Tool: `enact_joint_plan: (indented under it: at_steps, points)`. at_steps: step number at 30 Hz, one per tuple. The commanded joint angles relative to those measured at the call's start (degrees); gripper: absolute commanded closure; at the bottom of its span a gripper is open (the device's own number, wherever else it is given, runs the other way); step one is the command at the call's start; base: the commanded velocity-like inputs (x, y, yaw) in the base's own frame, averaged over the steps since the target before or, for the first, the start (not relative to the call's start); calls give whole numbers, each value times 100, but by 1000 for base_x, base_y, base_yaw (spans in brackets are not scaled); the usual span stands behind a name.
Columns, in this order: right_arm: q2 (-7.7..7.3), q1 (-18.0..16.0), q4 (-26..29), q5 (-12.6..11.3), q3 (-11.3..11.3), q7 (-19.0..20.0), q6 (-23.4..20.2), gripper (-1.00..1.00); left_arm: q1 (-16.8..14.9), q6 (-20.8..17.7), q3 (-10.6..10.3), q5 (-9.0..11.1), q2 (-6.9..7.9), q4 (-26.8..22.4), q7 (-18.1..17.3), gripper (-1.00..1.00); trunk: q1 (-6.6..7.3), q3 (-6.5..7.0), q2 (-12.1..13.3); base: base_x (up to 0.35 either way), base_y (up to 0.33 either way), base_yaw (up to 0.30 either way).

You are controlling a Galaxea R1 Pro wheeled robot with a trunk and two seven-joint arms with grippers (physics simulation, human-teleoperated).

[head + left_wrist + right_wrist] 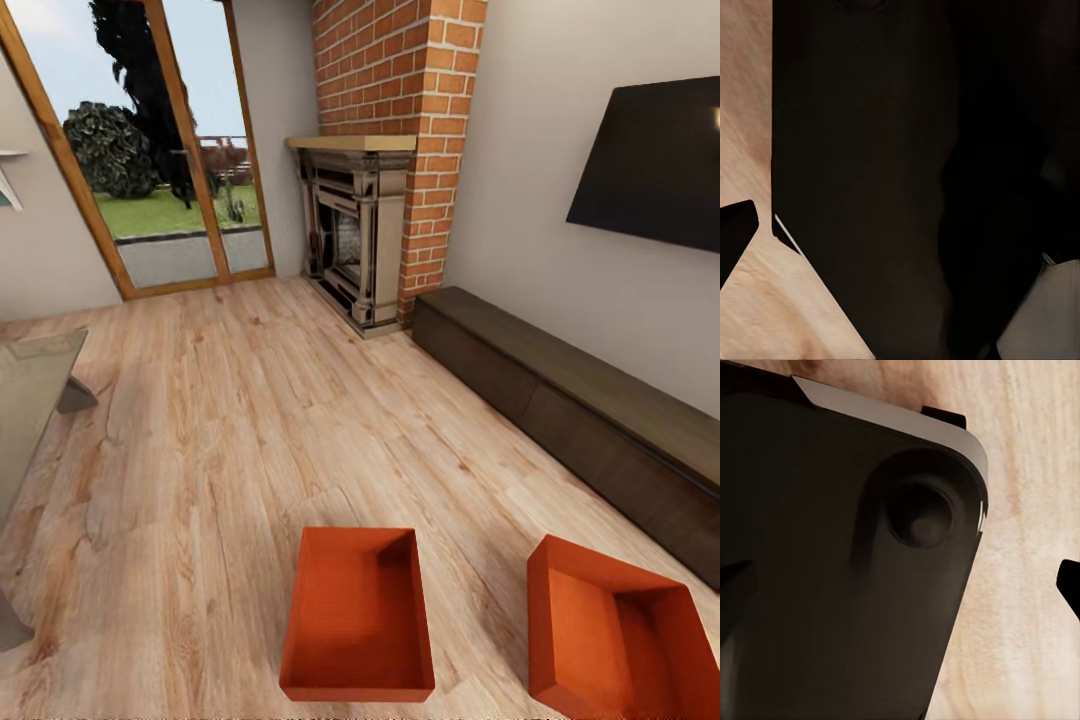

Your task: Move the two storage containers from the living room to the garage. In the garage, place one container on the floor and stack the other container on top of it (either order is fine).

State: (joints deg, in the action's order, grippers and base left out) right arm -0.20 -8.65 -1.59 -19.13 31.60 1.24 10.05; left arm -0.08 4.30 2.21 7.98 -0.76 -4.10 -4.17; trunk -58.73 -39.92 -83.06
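1. Step in hand, by judgement: approach and pick-up of the first of two bins; nothing carried yet, both on the living-room plank floor [230, 420].
2. Left bin [358, 612] at 6 o'clock of the head view, open side up, square to the camera; right bin [612, 632] at 5 o'clock, turned at an angle, near the low cabinet [590, 410].
3. Bins apart, floor visible between them.
4. Advice: start with left bin, squarer and clear of the cabinet; grip opposite walls with both arms, lift level, back off before turning.
5. Risk: right bin's angle needs a base re-aim first.
6. Head view gives room layout: fireplace [355, 235] at 12, glass doors [160, 150] at 11, TV [655, 165] at 2.
7. Wrist views give dark robot body close up over plank floor; tool state on either arm: cannot tell.
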Motion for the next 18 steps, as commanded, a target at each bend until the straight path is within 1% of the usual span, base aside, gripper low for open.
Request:
enact_joint_plan:
  at_steps: [1, 7, 18]
  points:
    - [1, -5, -17, -55, 48, 14, 33, -100, -1, 9, 20, 50, 1, 3, -28, -100, 0, -14, -2, 0, 0, 0]
    - [-10, -5, -17, -50, 55, 46, 25, -100, -1, 2, 17, 59, 14, 6, -93, -100, 0, -70, -2, 0, 0, 0]
    - [9, -5, -18, -54, 53, 52, 24, -100, -1, 1, 25, 72, 18, 6, -80, -100, 0, -173, -2, 0, 0, 0]
